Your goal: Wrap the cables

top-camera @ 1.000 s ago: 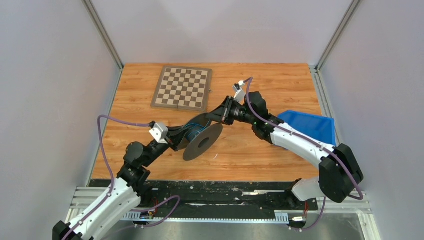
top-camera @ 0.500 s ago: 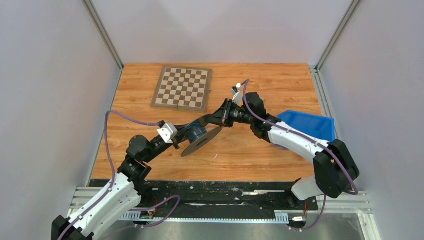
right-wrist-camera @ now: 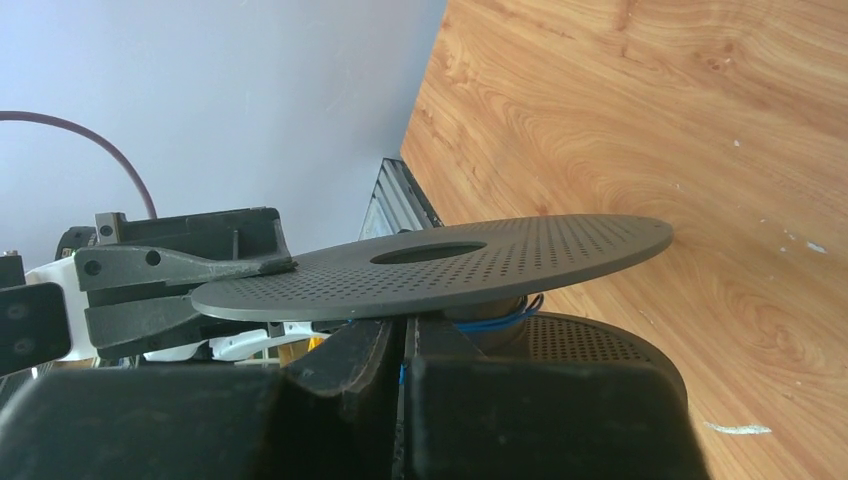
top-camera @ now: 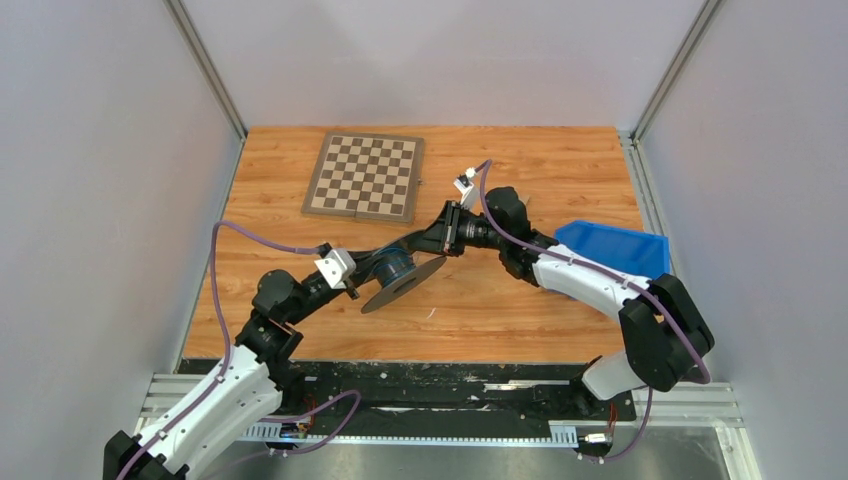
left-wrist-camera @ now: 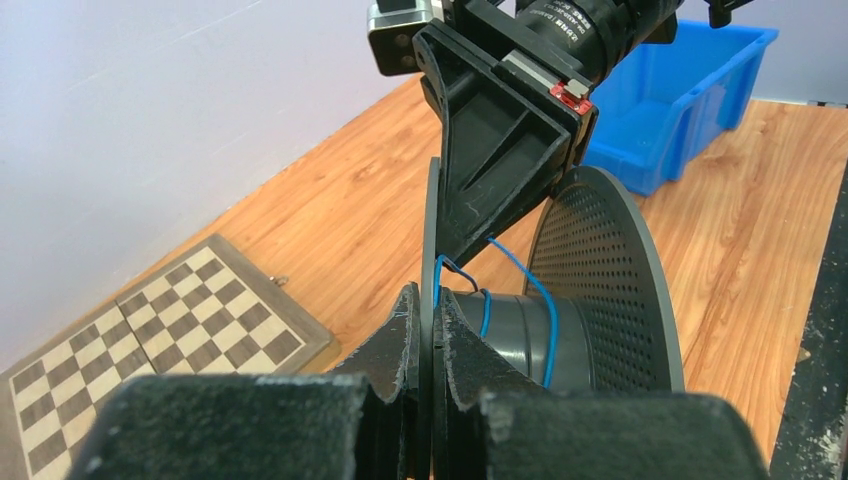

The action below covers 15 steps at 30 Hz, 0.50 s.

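One flange of the spool [top-camera: 403, 284] sits clamped in the left gripper [left-wrist-camera: 428, 298]. Beside the spool's hub, the right gripper [left-wrist-camera: 463, 254] pinches the blue cable [left-wrist-camera: 485, 315].

— How do your arms stand?
— My left arm [top-camera: 215, 395] climbs from the near left corner, bends sharply at the elbow and sends its forearm toward the middle. My right arm [top-camera: 590, 280] rises from the near right, folds at its elbow and stretches leftward to meet it.
— And the pincers?
— My left pincer [left-wrist-camera: 425, 315] is clamped on the thin rim of a reel [left-wrist-camera: 600, 280], one finger on each face. My right pincer [right-wrist-camera: 402, 340] points at it from the far right side, fingers drawn together with only a narrow gap showing.
— Does the right one hold anything?
— I cannot tell.
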Each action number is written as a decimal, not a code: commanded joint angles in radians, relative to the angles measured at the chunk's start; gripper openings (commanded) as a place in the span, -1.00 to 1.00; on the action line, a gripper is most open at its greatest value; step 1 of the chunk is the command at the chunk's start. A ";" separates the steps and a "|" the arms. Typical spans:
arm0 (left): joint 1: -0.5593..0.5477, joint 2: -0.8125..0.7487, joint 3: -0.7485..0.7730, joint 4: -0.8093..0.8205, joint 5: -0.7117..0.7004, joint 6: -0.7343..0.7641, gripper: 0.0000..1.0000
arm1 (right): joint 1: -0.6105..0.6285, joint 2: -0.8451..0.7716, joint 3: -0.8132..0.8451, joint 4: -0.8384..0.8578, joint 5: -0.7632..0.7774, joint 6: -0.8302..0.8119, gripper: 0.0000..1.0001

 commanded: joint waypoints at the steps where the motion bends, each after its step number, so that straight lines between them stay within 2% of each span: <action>1: 0.003 -0.014 0.061 0.207 -0.020 0.013 -1.00 | 0.016 0.017 0.003 0.005 -0.039 0.066 -0.85; 6: 0.004 0.007 0.109 0.110 -0.071 0.027 -1.00 | 0.007 0.012 -0.006 -0.024 -0.022 0.083 -0.77; 15: 0.003 0.071 0.178 -0.077 -0.157 0.003 -1.00 | -0.021 0.038 -0.028 -0.031 -0.016 0.086 -0.77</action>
